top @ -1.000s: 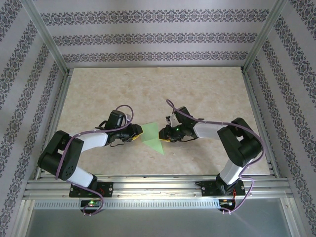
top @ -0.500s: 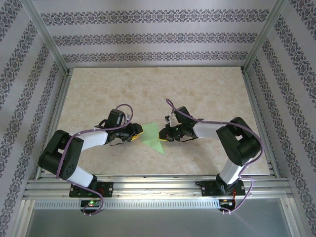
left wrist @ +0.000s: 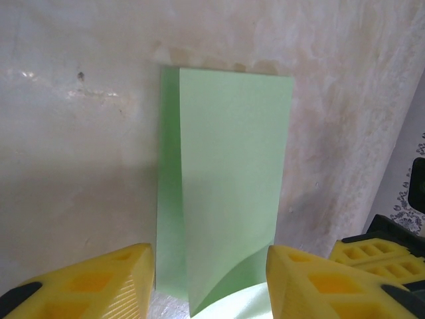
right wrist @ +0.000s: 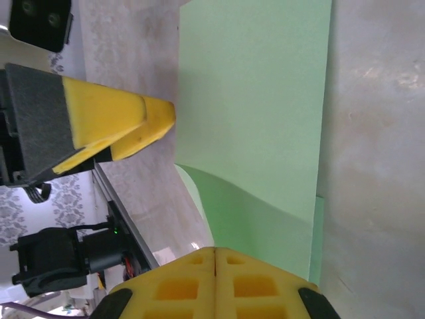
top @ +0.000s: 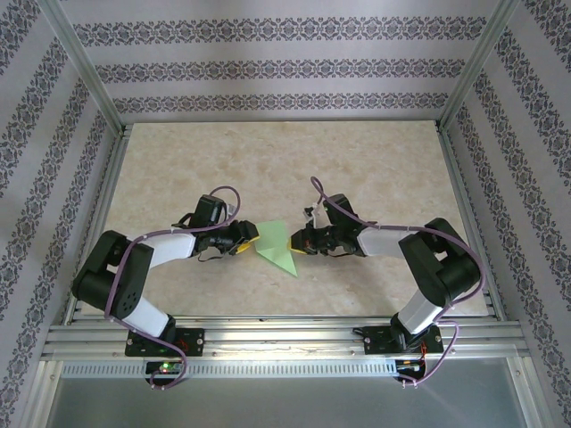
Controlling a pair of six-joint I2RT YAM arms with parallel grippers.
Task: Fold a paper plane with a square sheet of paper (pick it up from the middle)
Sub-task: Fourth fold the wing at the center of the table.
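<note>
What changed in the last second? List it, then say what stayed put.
The right gripper closed its jaws near one edge of the green paper, and it rose slightly. The left gripper spread its jaws wider at the paper's opposite side. The paper itself stayed in the same spot on the table, and both arm bases are unchanged.

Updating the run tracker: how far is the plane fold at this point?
Done: the sheet of paper is folded over once, two layers with a slightly offset edge. In hand: the right gripper is shut and empty near its edge, where a layer curls up; the left gripper stands open astride the opposite end. Remaining: nose and wing folds; no slim dart shape shows.
</note>
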